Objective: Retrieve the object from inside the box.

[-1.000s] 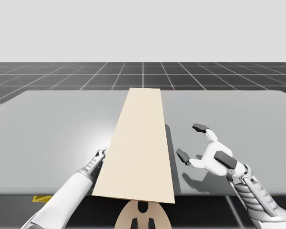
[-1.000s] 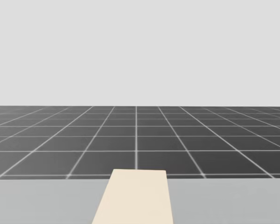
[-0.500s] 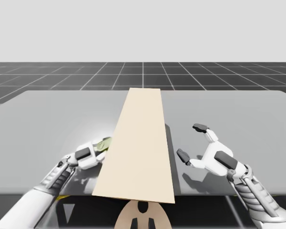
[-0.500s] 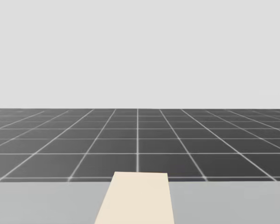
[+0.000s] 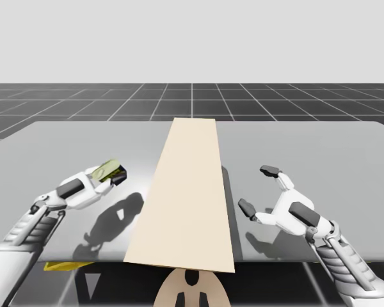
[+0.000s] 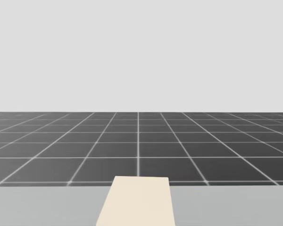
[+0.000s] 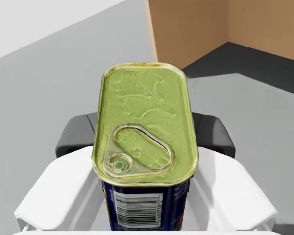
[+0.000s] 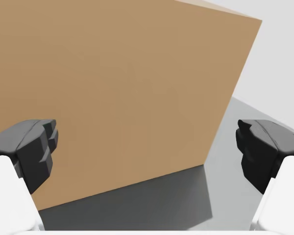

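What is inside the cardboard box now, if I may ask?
The open cardboard box shows brown inner walls and dark floor; the rest is hidden. My left gripper holds the rectangular can outside.

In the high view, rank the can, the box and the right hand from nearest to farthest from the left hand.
1. The can, held in the left hand itself.
2. The box, in the middle, between both hands.
3. The right hand, open, on the box's other side.
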